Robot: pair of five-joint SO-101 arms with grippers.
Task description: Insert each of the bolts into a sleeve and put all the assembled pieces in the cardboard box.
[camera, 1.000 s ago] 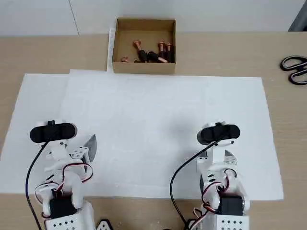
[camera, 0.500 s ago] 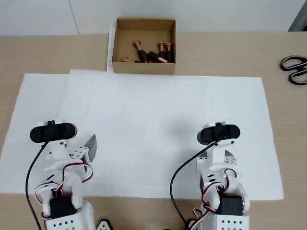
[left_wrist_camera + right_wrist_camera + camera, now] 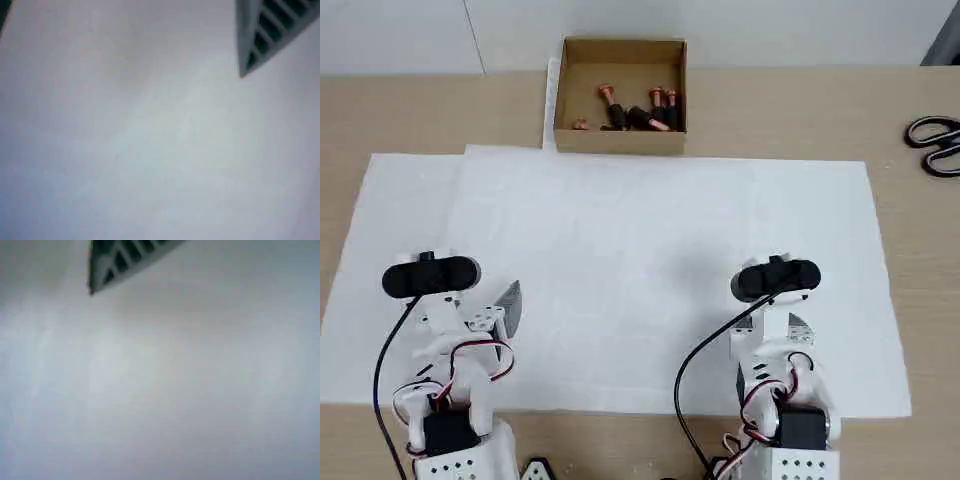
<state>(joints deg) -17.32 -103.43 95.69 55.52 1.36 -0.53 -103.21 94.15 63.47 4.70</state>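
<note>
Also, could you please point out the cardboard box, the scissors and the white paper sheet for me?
cardboard box (image 3: 620,143): high view, front wall.
scissors (image 3: 932,145): high view, handle loops.
white paper sheet (image 3: 620,260): high view, bare middle.

A lab bench: wooden table (image 3: 420,110), white sheet (image 3: 620,270), scissors (image 3: 926,143).

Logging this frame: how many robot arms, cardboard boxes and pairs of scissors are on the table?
Robot arms: 2
Cardboard box: 1
Scissors: 1
Total: 4
</note>
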